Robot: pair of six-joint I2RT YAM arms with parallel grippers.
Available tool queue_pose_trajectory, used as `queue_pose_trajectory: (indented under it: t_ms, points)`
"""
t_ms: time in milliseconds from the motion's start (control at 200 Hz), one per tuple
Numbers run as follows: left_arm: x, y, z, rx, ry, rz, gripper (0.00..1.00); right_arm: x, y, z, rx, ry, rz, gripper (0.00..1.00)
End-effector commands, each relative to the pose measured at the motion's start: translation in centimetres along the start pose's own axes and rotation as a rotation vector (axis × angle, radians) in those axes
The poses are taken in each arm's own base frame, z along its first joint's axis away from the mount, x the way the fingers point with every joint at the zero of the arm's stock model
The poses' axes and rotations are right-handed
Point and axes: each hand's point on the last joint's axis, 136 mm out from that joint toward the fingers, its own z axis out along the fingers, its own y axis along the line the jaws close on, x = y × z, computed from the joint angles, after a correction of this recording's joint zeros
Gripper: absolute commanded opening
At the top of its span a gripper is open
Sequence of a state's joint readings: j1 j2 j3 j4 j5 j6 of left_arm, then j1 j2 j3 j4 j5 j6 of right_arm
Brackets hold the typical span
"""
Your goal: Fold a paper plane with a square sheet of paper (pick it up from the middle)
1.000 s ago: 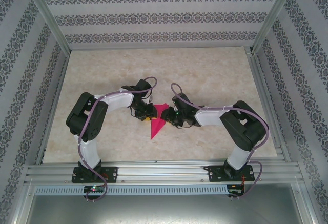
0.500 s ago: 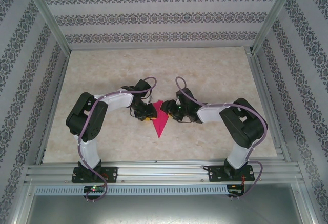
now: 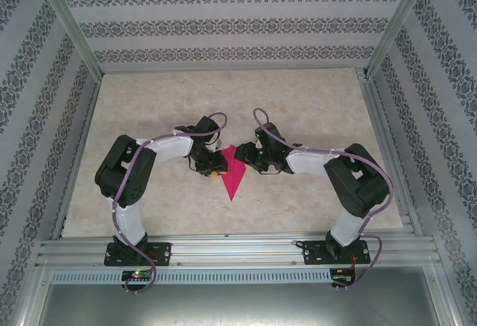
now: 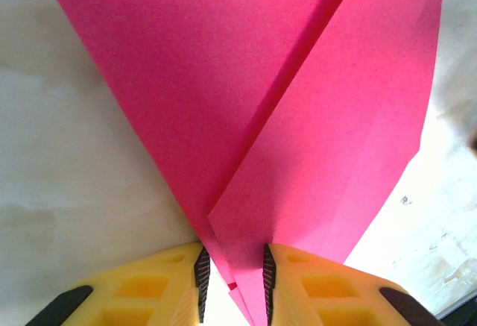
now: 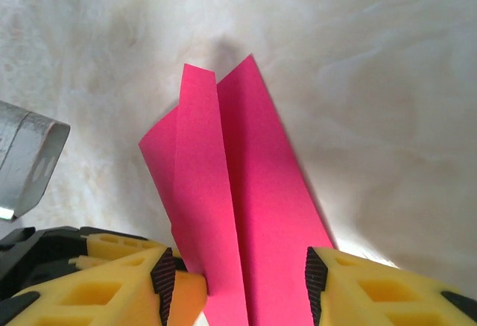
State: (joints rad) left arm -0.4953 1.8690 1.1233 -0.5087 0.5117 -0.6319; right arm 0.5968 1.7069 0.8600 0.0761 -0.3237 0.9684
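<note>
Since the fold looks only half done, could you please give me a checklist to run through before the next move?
1. Grip by left end effector on paper plane: not ok, paper is loose between the pads.
2. Opening of right end effector: ok, jaws apart, astride the paper.
3. Presence of centre crease: ok.
4. Every flap flat: not ok, one stands up in the right wrist view.
5. Both end effectors apart from each other: ok, one each side of the paper.

Pale marbled table (image 3: 298, 95), magenta paper plane (image 3: 234, 175) near its middle, contact unclear
</note>
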Motion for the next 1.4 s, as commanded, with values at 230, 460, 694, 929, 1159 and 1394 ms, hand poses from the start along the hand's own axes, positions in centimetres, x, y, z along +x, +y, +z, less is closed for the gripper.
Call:
queue_pose_trajectory:
  t_ms: [230,460,694,929,1159,1394]
  points:
    - [1.5,0.7,1.4,0.000,0.058,-0.012,0.29,1.9,-1.8,0.3,0.173,0.069,-0.090,0.49]
    - [1.6,0.7,1.5,0.001,0.061,-0.011,0.29,2.9,-2.2,1.8,0.199,0.101,-0.100,0.48]
    - [1.6,0.8,1.7,-0.002,0.065,-0.012,0.29,3.6,-0.6,3.1,0.093,0.128,-0.059,0.46]
    - [1.7,0.8,1.8,0.006,0.068,-0.014,0.27,3.1,1.0,4.0,-0.015,0.122,-0.004,0.46]
    - [1.8,0.9,1.8,0.001,0.067,-0.015,0.27,2.5,2.2,3.8,-0.100,0.108,0.002,0.48]
    - [1.9,0.9,1.9,0.004,0.067,-0.017,0.26,0.8,3.2,3.5,-0.211,0.069,-0.017,0.52]
